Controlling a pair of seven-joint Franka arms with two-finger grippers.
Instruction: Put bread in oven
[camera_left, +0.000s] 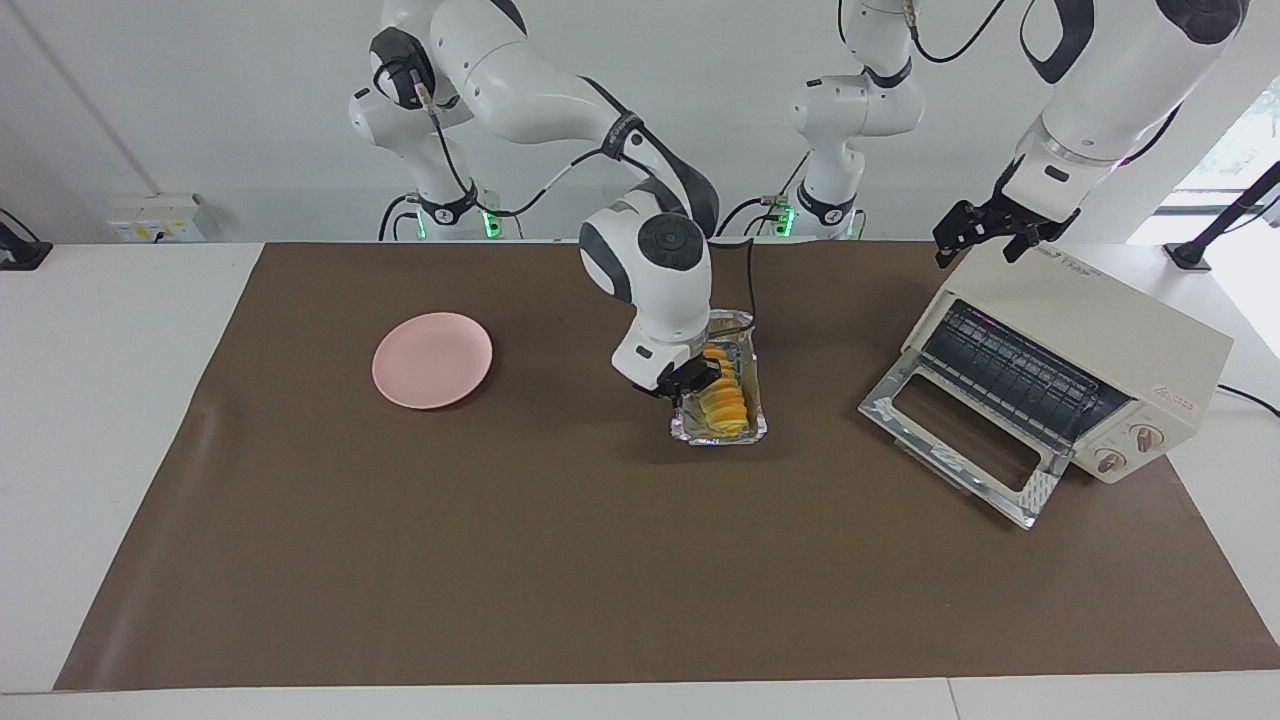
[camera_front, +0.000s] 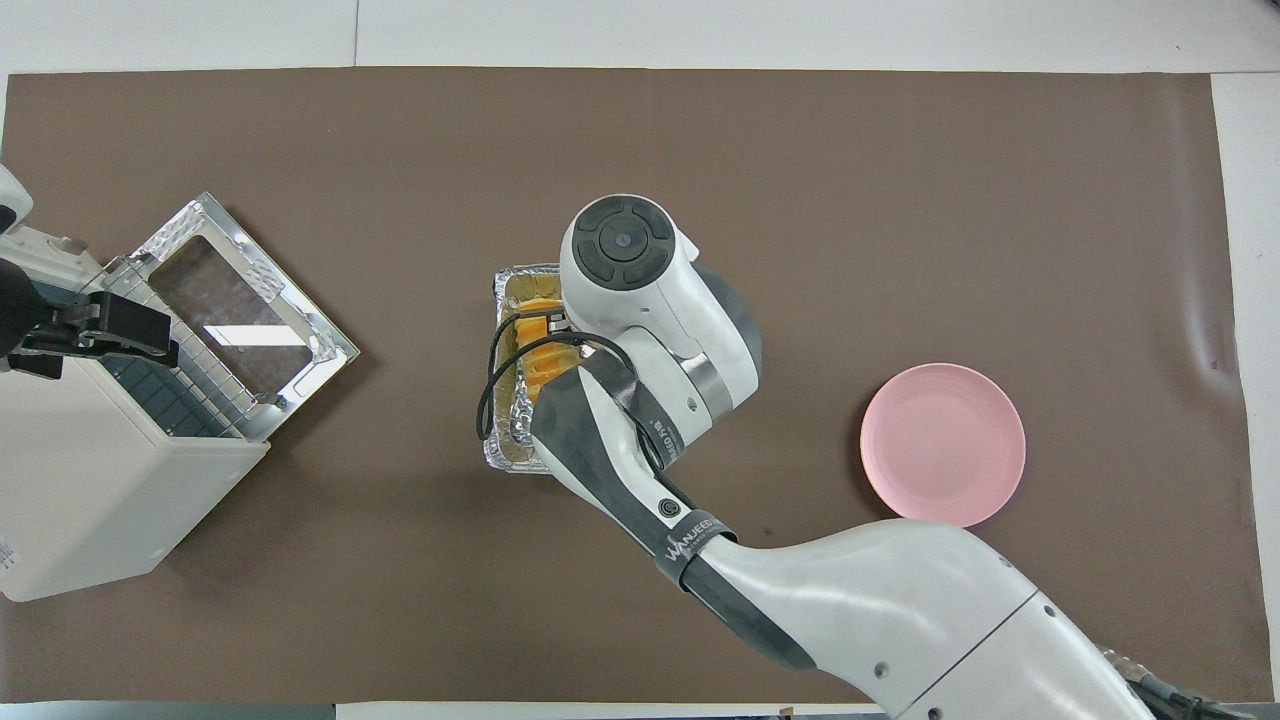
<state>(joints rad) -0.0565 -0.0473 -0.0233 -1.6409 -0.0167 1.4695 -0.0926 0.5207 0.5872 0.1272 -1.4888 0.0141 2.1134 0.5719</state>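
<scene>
Dropped flat onto the brown mat, the toaster oven's (camera_left: 1075, 370) glass door (camera_left: 955, 445) left the wire rack exposed toward the table's middle, ready to take a load. Bread (camera_left: 724, 400) lay in a crinkled foil tray (camera_left: 757, 428) mid-table, between the oven and a pink plate (camera_left: 432, 360). Reaching forward with its wrist bent steeply down, the right gripper (camera_left: 697, 382) sat low at the loaf's end nearer the robots, fingers closed together. Raised over the oven's top, the left gripper (camera_left: 985, 230) waited with its fingers spread.
</scene>
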